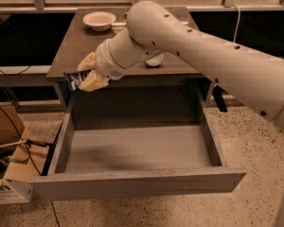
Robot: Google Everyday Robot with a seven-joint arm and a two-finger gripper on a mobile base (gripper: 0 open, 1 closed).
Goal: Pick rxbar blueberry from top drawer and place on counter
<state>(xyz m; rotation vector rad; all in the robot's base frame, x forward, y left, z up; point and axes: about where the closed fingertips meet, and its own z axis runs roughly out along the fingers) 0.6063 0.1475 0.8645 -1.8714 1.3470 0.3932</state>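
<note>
The hand (pixel 86 73) sits at the front left corner of the counter (pixel 78 46), above the back left corner of the open drawer (pixel 137 183). Its two pale fingers (pixel 93 82) are closed on the dark snack bar (pixel 72 80), which sticks out to the left, held in the air just at the counter's edge. The drawer's grey bottom lies bare. A pale bowl (pixel 99 20) stands at the counter's far side, behind the white arm (pixel 194 51).
</note>
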